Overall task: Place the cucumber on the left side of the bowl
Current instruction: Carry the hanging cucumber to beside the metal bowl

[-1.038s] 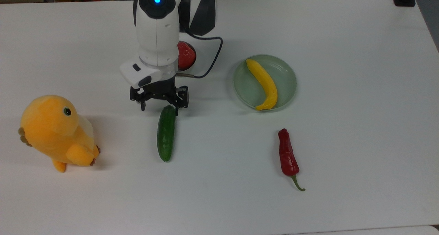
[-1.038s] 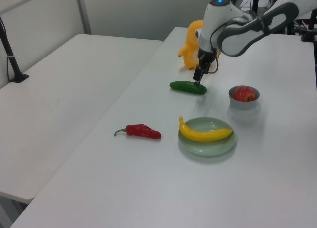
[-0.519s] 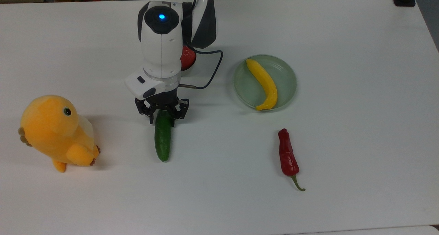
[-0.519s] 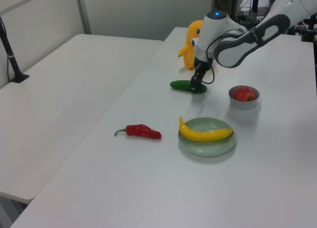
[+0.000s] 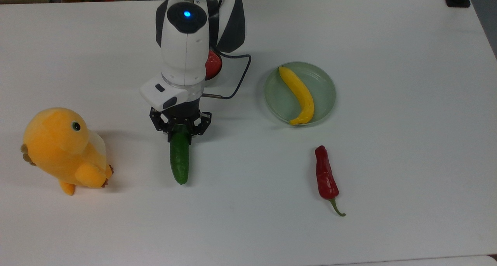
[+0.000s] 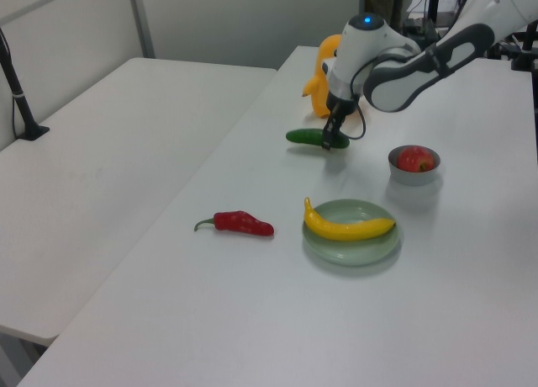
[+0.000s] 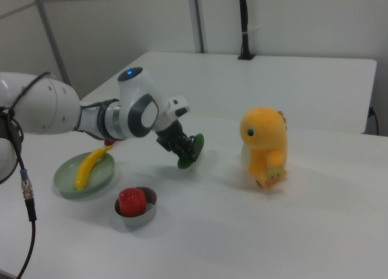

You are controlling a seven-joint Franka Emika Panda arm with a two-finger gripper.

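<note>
Top view: the gripper [image 5: 179,131] has its jaws clamped on the near-arm end of the cucumber [image 5: 179,156], which points toward the worktop's [image 5: 388,141] bottom edge in the top view. The bowl [image 5: 214,64], holding a red fruit [image 5: 211,62], sits mostly under the arm, nearer the top edge. Orange plush toy [image 5: 64,149] by the top view's left edge. Pale green dish [image 5: 322,91] with yellow fruit [image 5: 299,95] and red chilli [image 5: 325,176] toward the top view's right.

Left view: cucumber [image 6: 307,137] looks lifted just off the worktop, with a shadow under it, gripper [image 6: 333,138] at one end; bowl [image 6: 414,166] well apart on the left view's right.

Right view: cucumber [image 7: 191,151] tilted in the gripper [image 7: 184,147], between plush toy [image 7: 264,147] and dish [image 7: 66,181]; bowl [image 7: 136,208] nearer the front edge.
</note>
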